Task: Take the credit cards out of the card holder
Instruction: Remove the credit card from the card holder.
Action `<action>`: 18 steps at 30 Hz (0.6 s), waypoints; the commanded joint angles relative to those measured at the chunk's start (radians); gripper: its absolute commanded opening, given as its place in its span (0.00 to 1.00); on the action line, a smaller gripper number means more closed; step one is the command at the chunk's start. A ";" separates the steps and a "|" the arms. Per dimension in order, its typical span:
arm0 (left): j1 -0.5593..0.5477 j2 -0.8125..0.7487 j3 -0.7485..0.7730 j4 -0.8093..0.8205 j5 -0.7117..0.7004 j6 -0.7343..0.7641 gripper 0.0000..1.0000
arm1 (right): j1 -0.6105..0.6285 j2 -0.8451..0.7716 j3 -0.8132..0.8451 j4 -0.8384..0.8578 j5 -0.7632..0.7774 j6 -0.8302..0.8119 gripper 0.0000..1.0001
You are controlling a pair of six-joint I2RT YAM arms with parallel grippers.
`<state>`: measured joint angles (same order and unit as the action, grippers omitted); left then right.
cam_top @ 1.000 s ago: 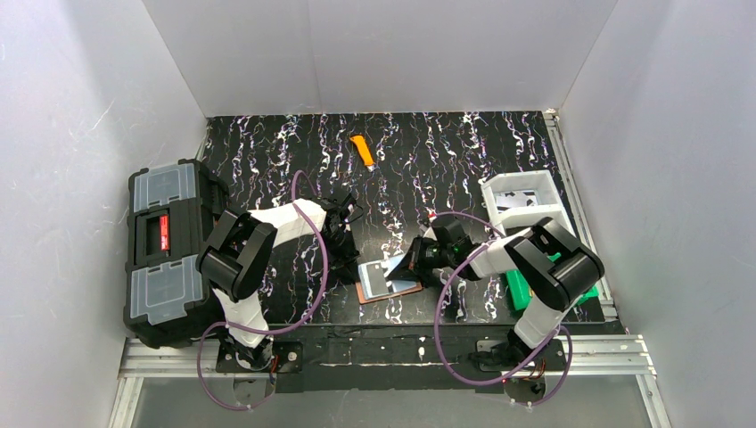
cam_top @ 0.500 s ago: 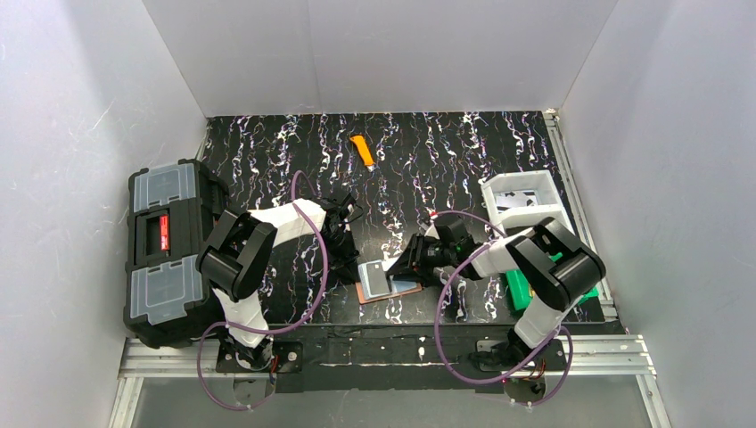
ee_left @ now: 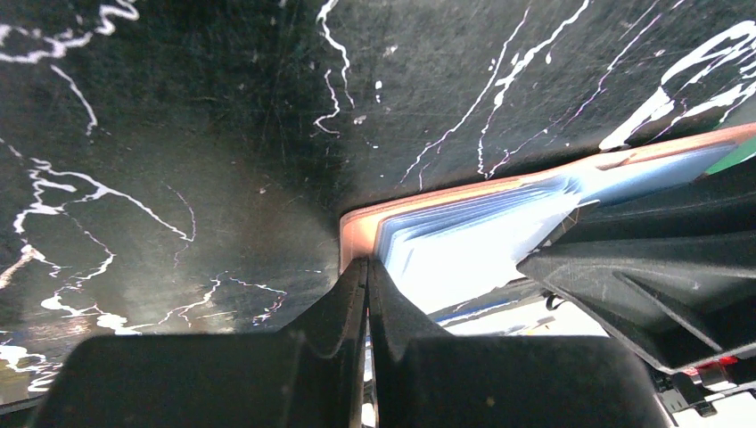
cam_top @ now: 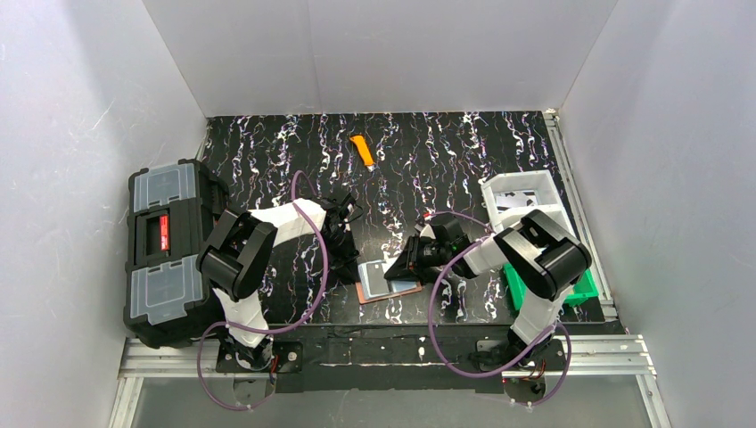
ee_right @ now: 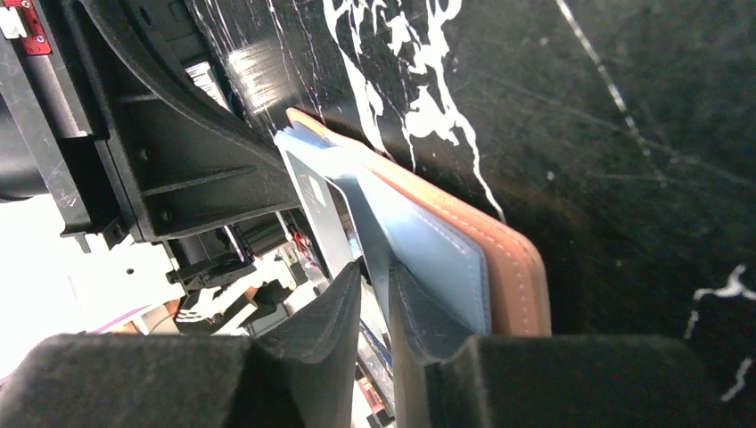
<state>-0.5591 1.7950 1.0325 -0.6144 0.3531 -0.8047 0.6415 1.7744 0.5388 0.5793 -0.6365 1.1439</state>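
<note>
The brown card holder (cam_top: 380,293) lies flat near the table's front edge, between the two arms. A pale blue-grey credit card (cam_top: 373,276) sticks out of its blue inner pocket (ee_right: 446,259). My left gripper (ee_left: 367,264) is shut, and the holder's brown edge (ee_left: 357,234) runs in at its tips. From the right, my right gripper (ee_right: 376,272) reaches over the holder (ee_right: 513,267). Its jaws stand a narrow gap apart, with the edge of the card (ee_right: 325,201) between them. From above, both grippers (cam_top: 355,264) (cam_top: 398,267) sit at opposite ends of the holder. No orange-tan card shows.
An orange utility knife (cam_top: 362,152) lies at the back middle. A big black toolbox (cam_top: 169,250) stands at the left edge. A white bin (cam_top: 524,201) and a green object (cam_top: 517,290) sit to the right, behind the right arm.
My right gripper slid left over the holder; its jaws opened from shut, then narrowed around the card's edge. The left arm and the holder stayed put.
</note>
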 commanded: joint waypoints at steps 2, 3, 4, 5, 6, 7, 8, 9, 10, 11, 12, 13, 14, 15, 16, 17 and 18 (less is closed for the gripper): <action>-0.002 0.090 -0.061 -0.018 -0.236 0.045 0.00 | 0.009 0.030 0.012 0.010 0.026 -0.002 0.19; -0.002 0.090 -0.062 -0.019 -0.238 0.045 0.00 | 0.009 0.026 0.010 0.010 0.031 -0.001 0.15; -0.002 0.091 -0.062 -0.019 -0.240 0.045 0.00 | 0.009 0.021 0.008 0.008 0.034 -0.002 0.12; -0.002 0.091 -0.061 -0.020 -0.243 0.045 0.00 | 0.007 0.017 0.005 0.006 0.036 -0.003 0.10; -0.002 0.090 -0.060 -0.021 -0.245 0.045 0.00 | 0.007 0.012 0.003 0.004 0.039 -0.005 0.07; -0.002 0.092 -0.061 -0.021 -0.247 0.045 0.00 | 0.007 0.007 -0.001 0.002 0.045 -0.006 0.05; -0.002 0.092 -0.060 -0.024 -0.248 0.044 0.00 | 0.007 -0.002 -0.005 0.000 0.050 -0.006 0.03; -0.002 0.092 -0.061 -0.025 -0.251 0.043 0.00 | 0.005 -0.010 -0.013 -0.005 0.059 -0.008 0.02; -0.002 0.090 -0.061 -0.026 -0.254 0.043 0.00 | 0.004 -0.021 -0.020 -0.012 0.067 -0.011 0.01; -0.002 0.090 -0.064 -0.027 -0.256 0.044 0.00 | 0.002 -0.037 -0.027 -0.023 0.075 -0.016 0.01; -0.001 0.090 -0.063 -0.029 -0.258 0.044 0.00 | -0.001 -0.048 -0.033 -0.034 0.084 -0.023 0.01; 0.000 0.089 -0.065 -0.030 -0.258 0.044 0.00 | -0.005 -0.060 -0.037 -0.050 0.093 -0.029 0.01; 0.002 0.088 -0.066 -0.031 -0.259 0.044 0.00 | -0.011 -0.071 -0.042 -0.062 0.101 -0.035 0.01; 0.003 0.089 -0.066 -0.030 -0.259 0.045 0.00 | -0.014 -0.081 -0.043 -0.074 0.110 -0.039 0.01; 0.004 0.088 -0.067 -0.030 -0.258 0.046 0.00 | -0.018 -0.089 -0.045 -0.083 0.113 -0.046 0.01; 0.004 0.088 -0.066 -0.031 -0.259 0.047 0.00 | -0.020 -0.096 -0.045 -0.094 0.118 -0.051 0.01; 0.005 0.085 -0.067 -0.031 -0.259 0.048 0.00 | -0.021 -0.102 -0.046 -0.101 0.123 -0.055 0.01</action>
<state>-0.5583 1.7981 1.0359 -0.6189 0.3531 -0.8040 0.6365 1.7119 0.5076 0.5472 -0.5770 1.1324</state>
